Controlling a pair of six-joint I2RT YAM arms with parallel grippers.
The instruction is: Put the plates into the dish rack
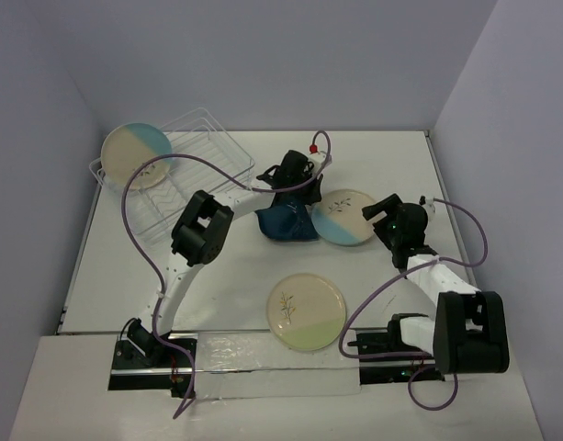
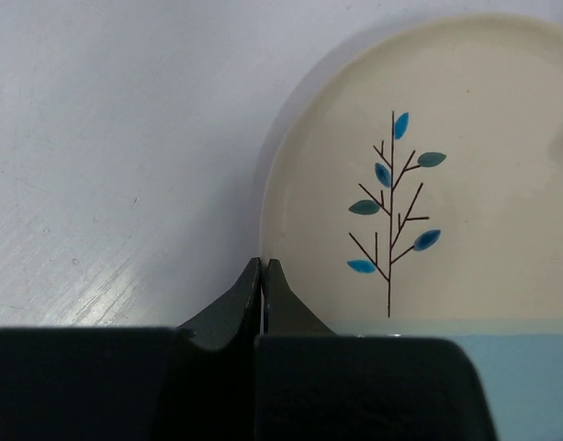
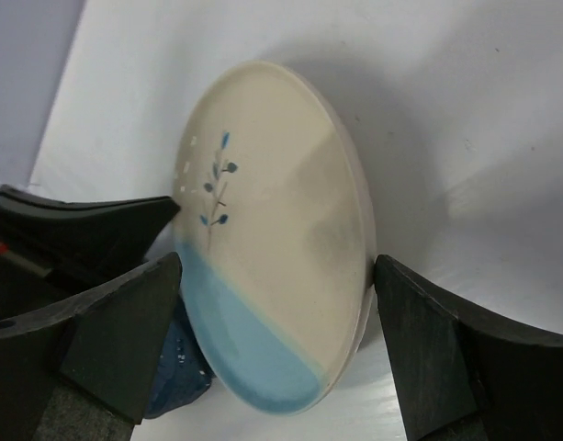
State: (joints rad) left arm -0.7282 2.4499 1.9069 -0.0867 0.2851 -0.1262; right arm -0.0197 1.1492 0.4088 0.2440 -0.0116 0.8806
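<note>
A beige plate with a light-blue section (image 1: 345,217) sits tilted at mid-table, one edge propped on the dark-teal leaf-shaped plate (image 1: 286,223). My right gripper (image 3: 274,317) is open at the right edge of this plate (image 3: 272,248), not yet gripping it. My left gripper (image 2: 263,266) is shut on the rim of the same plate (image 2: 428,184). A second beige-and-blue plate (image 1: 134,154) stands in the clear dish rack (image 1: 203,138) at the back left. The cream plate with a pale-green section (image 1: 306,310) lies flat near the front.
White walls enclose the table at the back and both sides. The left arm (image 1: 203,230) reaches across from the front left past the rack. A purple cable (image 1: 139,239) loops over the table's left part.
</note>
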